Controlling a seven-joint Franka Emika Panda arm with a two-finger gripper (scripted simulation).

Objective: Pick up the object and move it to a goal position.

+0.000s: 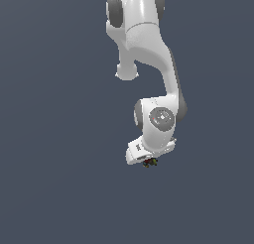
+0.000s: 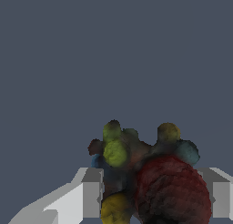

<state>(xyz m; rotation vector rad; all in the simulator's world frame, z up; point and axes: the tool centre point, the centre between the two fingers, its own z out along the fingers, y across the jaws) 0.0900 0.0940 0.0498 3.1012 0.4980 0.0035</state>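
Near the lower middle of the exterior view, the white arm [image 1: 149,74] reached down, and its gripper [image 1: 150,161] held the lump [image 1: 150,162] — a tiny dark thing. In the wrist view, the grey fingers [image 2: 91,193] pinched the lump [image 2: 150,177] from both sides — bumpy, red and yellow.

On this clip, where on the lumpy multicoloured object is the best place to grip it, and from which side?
Across its narrower dark middle, one finger on each flank, coming straight down from above. The object is a knobbly cluster of balls, so flat pads seat better between bumps than on the big red ball. The hand straddles it with one finger against the red ball instead.
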